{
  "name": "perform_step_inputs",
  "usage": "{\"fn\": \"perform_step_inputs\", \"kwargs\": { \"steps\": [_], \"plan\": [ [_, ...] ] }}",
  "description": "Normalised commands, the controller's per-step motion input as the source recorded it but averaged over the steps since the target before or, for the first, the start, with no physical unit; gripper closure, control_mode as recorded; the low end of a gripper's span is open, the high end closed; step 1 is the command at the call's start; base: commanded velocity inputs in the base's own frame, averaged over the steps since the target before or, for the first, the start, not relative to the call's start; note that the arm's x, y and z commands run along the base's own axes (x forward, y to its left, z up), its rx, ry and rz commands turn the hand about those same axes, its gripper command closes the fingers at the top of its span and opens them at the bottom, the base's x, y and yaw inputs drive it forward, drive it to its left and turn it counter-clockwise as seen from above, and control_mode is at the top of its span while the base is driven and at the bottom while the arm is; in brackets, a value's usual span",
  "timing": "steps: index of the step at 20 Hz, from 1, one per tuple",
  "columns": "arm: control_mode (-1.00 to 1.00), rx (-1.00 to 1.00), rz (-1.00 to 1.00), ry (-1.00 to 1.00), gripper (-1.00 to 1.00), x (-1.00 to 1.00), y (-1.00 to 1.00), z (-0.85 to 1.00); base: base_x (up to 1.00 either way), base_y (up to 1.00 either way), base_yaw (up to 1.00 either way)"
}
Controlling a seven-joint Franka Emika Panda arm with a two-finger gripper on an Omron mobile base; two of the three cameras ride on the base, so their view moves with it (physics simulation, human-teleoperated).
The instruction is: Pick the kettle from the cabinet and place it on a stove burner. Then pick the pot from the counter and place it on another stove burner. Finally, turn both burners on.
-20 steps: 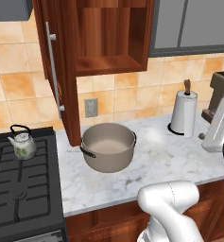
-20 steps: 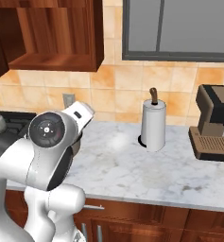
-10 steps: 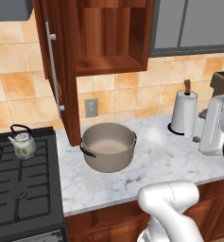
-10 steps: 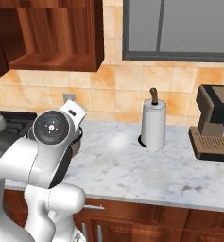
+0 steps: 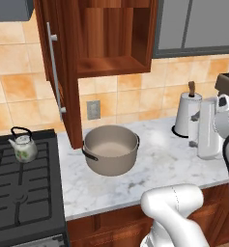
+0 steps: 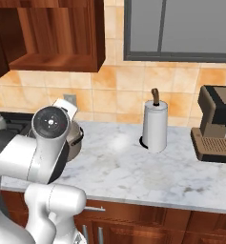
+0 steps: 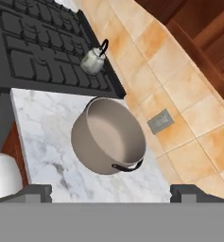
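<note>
Pot [image 7: 108, 137] lies ahead of the gripper [image 7: 111, 191], whose jaws stand wide and empty. It sits upright on the counter [image 5: 164, 159], mouth up (loop handles on opposite sides), just beside the range [image 5: 19, 193], where the kettle [image 5: 23, 145] stands upright.
</note>
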Motion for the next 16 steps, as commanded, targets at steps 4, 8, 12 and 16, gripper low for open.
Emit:
{"fn": "perform_step_inputs", "kwargs": {
  "steps": [4,8,12,16],
  "plan": [
    [-1.0,-0.05,0.13,0.0,-1.0,0.02,0.23,-0.04,0.0,0.0,0.0],
    [-1.0,-0.05,0.13,0.0,-1.0,0.02,0.22,-0.05,0.0,0.0,0.0],
    [-1.0,-0.05,0.13,0.0,-1.0,0.02,0.21,-0.08,0.0,0.0,0.0],
    [-1.0,-0.05,0.13,0.0,-1.0,0.02,0.22,-0.1,0.0,0.0,0.0]
  ]
}}
